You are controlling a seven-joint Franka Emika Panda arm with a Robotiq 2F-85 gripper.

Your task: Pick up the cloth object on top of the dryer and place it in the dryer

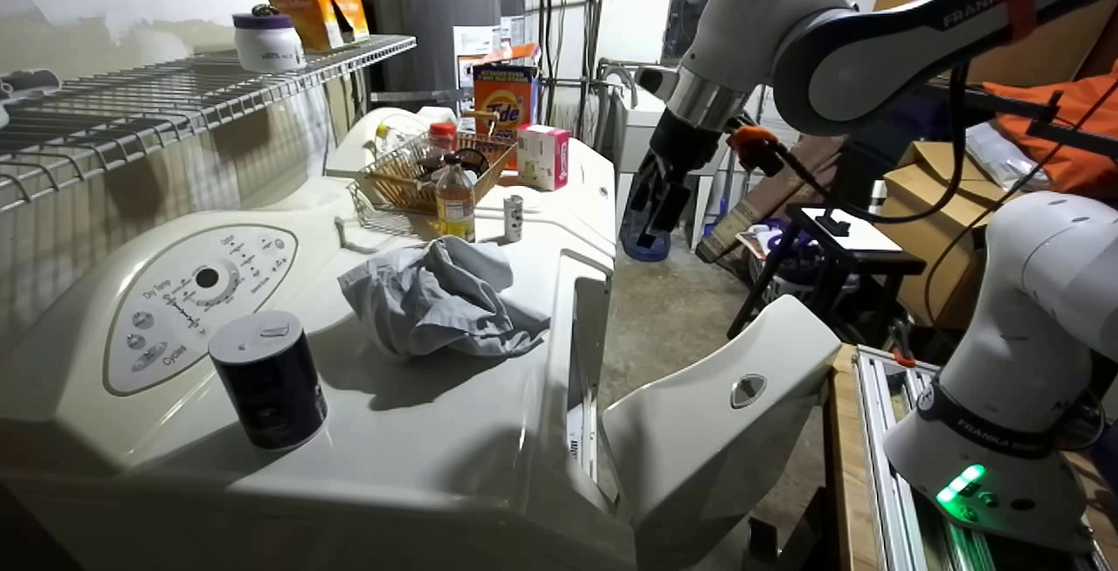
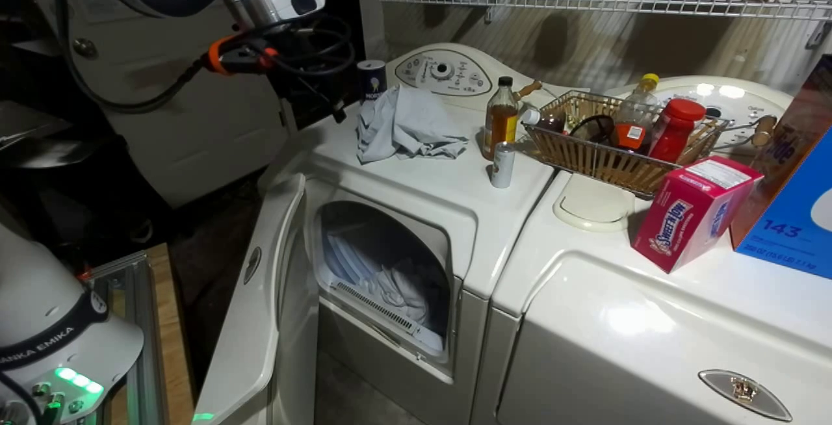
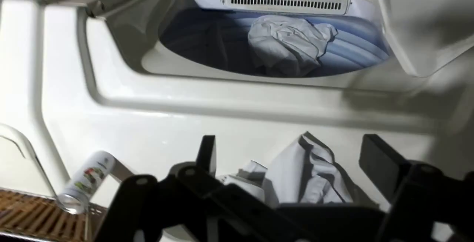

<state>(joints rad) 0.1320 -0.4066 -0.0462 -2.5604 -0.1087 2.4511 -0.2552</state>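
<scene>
Gripper (image 3: 290, 153): fingers (image 3: 381, 164) spread, empty.
Grey cloth (image 1: 437, 300) on dryer (image 1: 410, 440): judged light, soft; best pinched at a raised fold (image 3: 290, 168).

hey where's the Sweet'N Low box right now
Toward the right in an exterior view, the Sweet'N Low box stands on the washer, just left of the Tide box and in front of the slatted basket.

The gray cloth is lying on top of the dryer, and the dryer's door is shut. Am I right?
Not quite: the door is open, as both exterior views show. The gray cloth is indeed lying on top of the dryer.
</scene>
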